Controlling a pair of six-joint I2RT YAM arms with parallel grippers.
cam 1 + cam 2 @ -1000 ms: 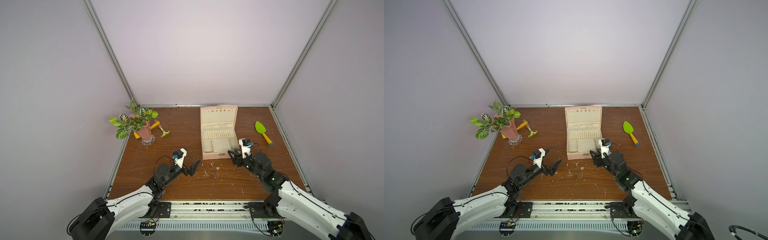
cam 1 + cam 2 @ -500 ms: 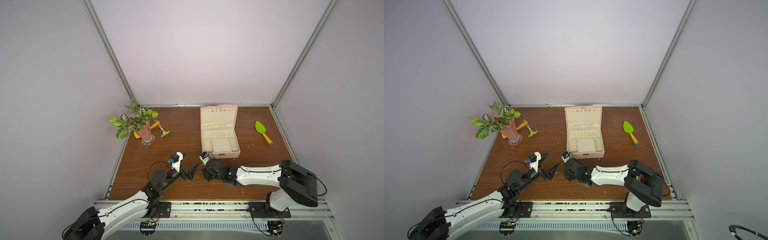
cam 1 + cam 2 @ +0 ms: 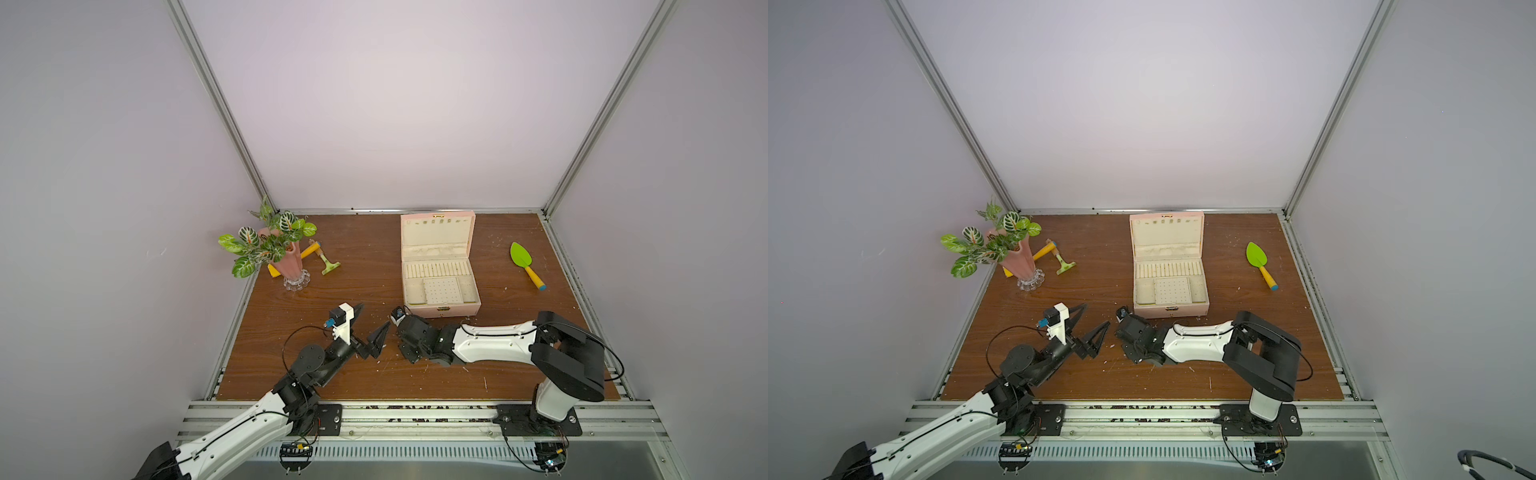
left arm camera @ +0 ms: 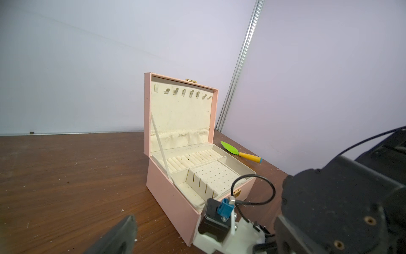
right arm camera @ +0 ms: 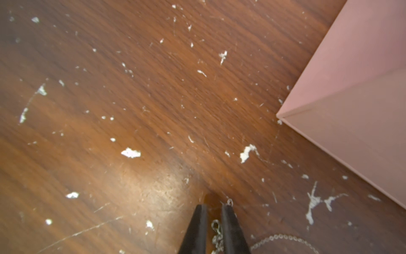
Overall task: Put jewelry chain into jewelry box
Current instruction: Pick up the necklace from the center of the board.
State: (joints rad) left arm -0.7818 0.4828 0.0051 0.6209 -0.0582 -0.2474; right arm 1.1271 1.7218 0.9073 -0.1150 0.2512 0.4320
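I see the pale pink rectangular jewelry box (image 3: 465, 310) standing open on the brown wooden table (image 3: 365, 270), with its lid upright and the cream lining visible. The thin silvery jewelry chain (image 5: 283, 237) lies outside the box, on the table near the front corner on the clasp side. The right gripper (image 5: 214, 207) points down at this place, its tips at the wood. Its two black jaws are almost together and have a bunch of chain links between them, not yet pinched, while the rest of the chain curves away on the table. The left gripper (image 3: 375, 315) hovers a little farther from the same corner, jaws wide apart, holding nothing. Small white flecks (image 5: 130, 152) are scattered around.
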